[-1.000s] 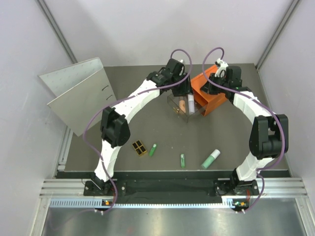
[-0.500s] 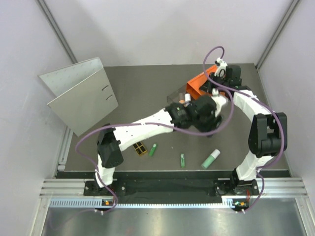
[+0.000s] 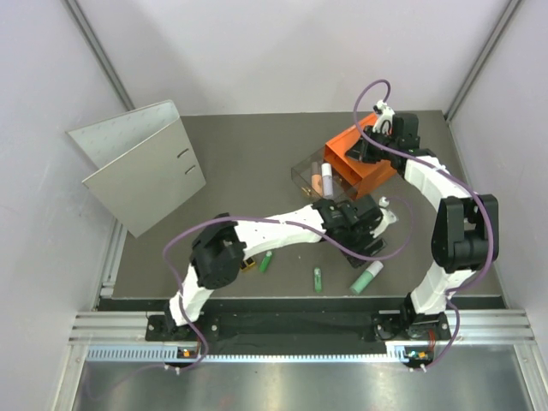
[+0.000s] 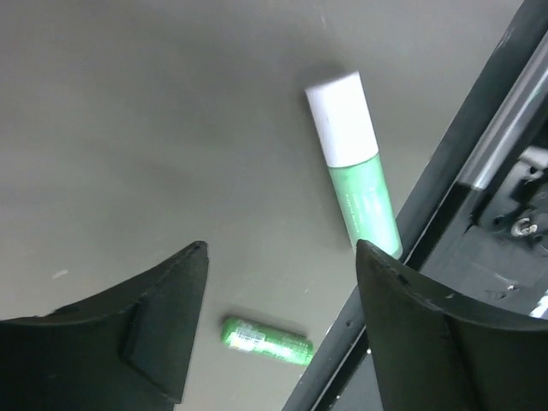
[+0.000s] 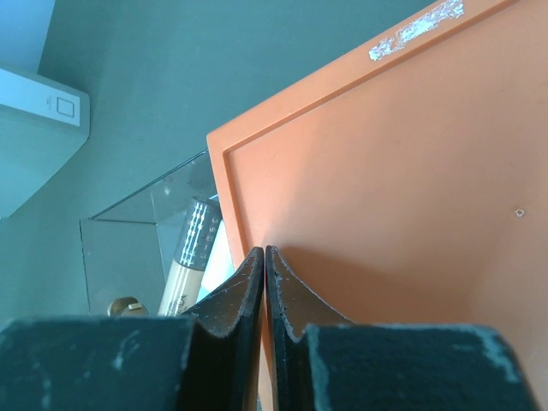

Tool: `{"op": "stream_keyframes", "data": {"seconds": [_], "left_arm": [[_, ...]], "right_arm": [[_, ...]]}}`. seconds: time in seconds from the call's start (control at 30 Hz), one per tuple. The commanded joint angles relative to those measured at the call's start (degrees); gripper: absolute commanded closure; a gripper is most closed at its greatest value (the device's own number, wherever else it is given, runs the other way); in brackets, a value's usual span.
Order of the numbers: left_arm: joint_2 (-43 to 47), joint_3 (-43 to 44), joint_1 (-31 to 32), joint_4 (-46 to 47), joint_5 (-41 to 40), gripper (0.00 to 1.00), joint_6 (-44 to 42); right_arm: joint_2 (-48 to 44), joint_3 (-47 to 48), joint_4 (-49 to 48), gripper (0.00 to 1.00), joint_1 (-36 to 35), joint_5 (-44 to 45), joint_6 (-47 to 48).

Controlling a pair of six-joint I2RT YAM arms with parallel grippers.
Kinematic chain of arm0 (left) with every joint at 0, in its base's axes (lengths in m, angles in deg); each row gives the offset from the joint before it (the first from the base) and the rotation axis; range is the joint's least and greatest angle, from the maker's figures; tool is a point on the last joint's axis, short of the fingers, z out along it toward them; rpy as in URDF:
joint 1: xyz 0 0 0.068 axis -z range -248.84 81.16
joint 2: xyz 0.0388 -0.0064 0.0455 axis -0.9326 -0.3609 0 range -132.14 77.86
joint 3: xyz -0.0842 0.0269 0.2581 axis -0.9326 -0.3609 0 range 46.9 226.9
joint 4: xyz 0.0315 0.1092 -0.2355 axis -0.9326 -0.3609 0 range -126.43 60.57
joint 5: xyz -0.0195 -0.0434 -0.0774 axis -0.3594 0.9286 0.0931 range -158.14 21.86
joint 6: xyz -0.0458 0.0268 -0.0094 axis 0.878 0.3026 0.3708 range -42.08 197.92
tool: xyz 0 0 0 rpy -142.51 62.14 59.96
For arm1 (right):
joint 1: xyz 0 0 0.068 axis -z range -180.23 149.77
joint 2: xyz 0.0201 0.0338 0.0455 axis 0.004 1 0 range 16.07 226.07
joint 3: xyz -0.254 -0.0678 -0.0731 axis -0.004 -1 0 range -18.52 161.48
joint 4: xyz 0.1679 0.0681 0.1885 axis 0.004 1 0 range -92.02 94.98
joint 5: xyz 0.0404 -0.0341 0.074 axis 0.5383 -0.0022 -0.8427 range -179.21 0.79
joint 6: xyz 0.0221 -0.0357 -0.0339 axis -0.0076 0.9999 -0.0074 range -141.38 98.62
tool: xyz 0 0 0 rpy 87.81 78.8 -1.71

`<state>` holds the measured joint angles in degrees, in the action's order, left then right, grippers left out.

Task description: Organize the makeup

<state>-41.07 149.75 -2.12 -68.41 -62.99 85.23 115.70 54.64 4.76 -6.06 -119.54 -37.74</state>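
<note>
My left gripper (image 3: pixel 366 242) hangs open and empty over the front right of the table; in the left wrist view (image 4: pixel 282 253) a mint green tube (image 4: pixel 358 175) and a slim green stick (image 4: pixel 267 341) lie below it. In the top view the mint tube (image 3: pixel 366 277), that stick (image 3: pixel 318 279), a second stick (image 3: pixel 266 261) and the palette (image 3: pixel 247 265), partly hidden by the arm, lie near the front edge. An orange tube (image 3: pixel 318 182) and a pale tube (image 3: pixel 327 175) lie in the clear drawer (image 3: pixel 306 168). My right gripper (image 3: pixel 366 151) is shut at the orange box's edge (image 5: pixel 264 250).
The orange drawer box (image 3: pixel 374 171) stands at the back right with its clear drawer pulled out to the left. A large grey ring binder (image 3: pixel 141 163) stands open at the back left. The black front rail (image 4: pixel 479 128) runs close beside the mint tube.
My left arm has swung from the clear drawer down to the front right, over the mint tube and green stick. The right arm has not moved.
</note>
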Motion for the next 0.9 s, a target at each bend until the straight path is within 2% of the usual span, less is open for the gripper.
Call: {"op": "stream_keyframes", "data": {"seconds": [0.0,0.6,0.7,0.87], "left_arm": [[-4.72,4.72,0.78,-2.24,5.83,0.25,-2.39],[-15.36,16.07,2.71,-5.32,15.07,0.3,-0.28],[-17.2,16.94,3.33,-5.58,14.11,0.32,-0.1],[-18.44,15.72,3.95,-4.7,7.96,0.34,1.3]], "right_arm": [[4.69,-4.96,13.69,0.94,0.2,4.22,2.03],[4.95,-8.13,12.11,0.94,0.37,3.96,2.03],[5.22,-8.48,11.93,0.94,0.2,3.87,2.03],[5.39,-8.83,11.5,0.94,0.29,3.7,2.03]]}}
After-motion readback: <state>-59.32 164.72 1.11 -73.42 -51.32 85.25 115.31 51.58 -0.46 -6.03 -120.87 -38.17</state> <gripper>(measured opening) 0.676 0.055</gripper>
